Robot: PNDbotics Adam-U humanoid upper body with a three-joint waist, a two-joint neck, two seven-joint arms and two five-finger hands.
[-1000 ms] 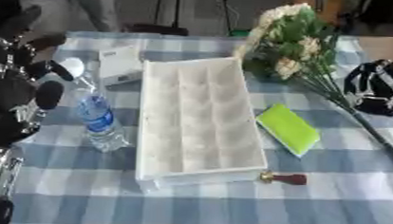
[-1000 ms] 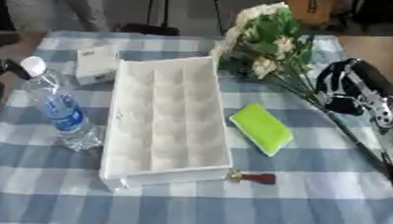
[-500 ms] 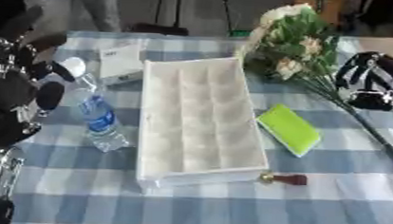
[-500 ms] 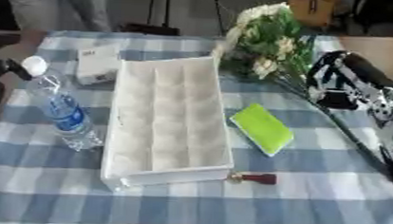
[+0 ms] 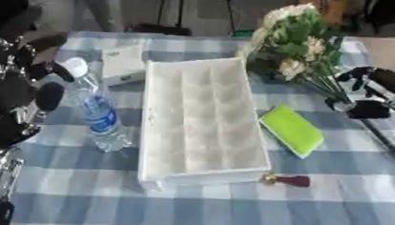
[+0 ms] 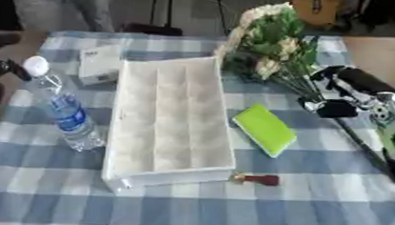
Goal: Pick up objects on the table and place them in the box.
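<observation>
Checked blue-and-white table (image 5: 230,211). At centre, long white box (image 5: 200,119), divided into compartments. At 1 o'clock, flowers (image 6: 275,36); right robot hand (image 6: 339,94) at the stems, fingers open, grip unclear. At 9 o'clock, clear bottle (image 6: 60,106), upright. At 3 o'clock, flat green sponge (image 6: 265,129).

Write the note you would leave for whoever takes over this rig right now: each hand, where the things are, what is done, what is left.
Right hand: at the flower stems, fingers open; whether they hold the stems I cannot tell.
Left hand: beside the table's left edge, holding nothing.
White box: centre of the table, compartments empty.
Water bottle stands to its left, small white carton behind that.
Green pad lies to its right, bouquet further back.
Small red and gold piece lies by the box's near right corner.
Done: nothing boxed. Left: everything.
</observation>
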